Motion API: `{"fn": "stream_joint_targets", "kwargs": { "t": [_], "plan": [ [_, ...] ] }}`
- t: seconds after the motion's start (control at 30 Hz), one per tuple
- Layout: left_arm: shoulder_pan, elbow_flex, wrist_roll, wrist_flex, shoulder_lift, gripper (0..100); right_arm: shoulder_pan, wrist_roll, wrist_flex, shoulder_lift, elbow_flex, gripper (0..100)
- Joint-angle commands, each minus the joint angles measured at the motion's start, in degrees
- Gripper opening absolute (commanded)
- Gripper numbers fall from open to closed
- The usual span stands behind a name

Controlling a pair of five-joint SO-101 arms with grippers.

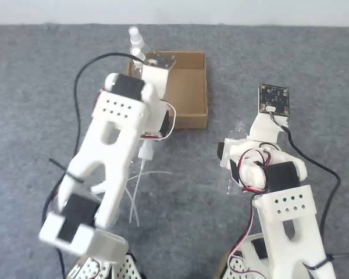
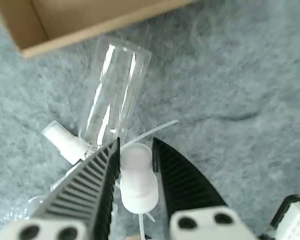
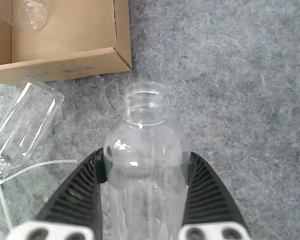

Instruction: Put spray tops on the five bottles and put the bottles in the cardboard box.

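Closest in the left wrist view, the left claw (image 2: 135,150) is clenched on a white spray top (image 2: 137,182), its two black ribbed jaws pressing the top's sides. Just beyond the jaw tips a clear bottle (image 2: 115,90) lies on its side on the grey counter (image 2: 240,75), its base toward the cardboard box (image 2: 90,27) and close to the box's outer wall. Beside that bottle's neck lies a second spray top (image 2: 65,140), and a thin dip tube (image 2: 157,127) runs across the counter near it.

The right claw (image 3: 145,165) grasps another clear bottle (image 3: 145,135) around its body, one jaw on each side. This bottle's neck is open, with no top on it, and it points toward the box. Past it the box's near corner shows, and a further clear bottle (image 3: 32,12) lies inside the box.

From above, the left arm (image 1: 116,145) stretches over the counter to the box's near left side, with loose tubes (image 1: 136,186) lying beneath it. Two capped bottles (image 1: 136,40) stand at the box's far left corner; whether they are inside or just outside it cannot be told. The right arm (image 1: 273,186) sits well apart from the box, off its near right corner.
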Motion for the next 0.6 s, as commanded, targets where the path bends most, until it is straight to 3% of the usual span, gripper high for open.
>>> {"fn": "stream_joint_targets", "kwargs": {
  "t": [0.0, 0.37, 0.57],
  "plan": [
    [0.44, -3.47, 0.53, 2.02, -10.81, 1, 0.31, -0.70, -0.92, -2.07, -0.88, 2.0],
    [0.00, -3.56, 0.53, -1.41, -25.41, 1, -0.04, -0.62, -1.01, -2.15, -0.88, 2.0],
    [0.00, -3.47, 0.53, -5.54, -30.07, 1, -6.20, -0.62, -1.10, -2.15, -0.88, 2.0]
  ]
}}
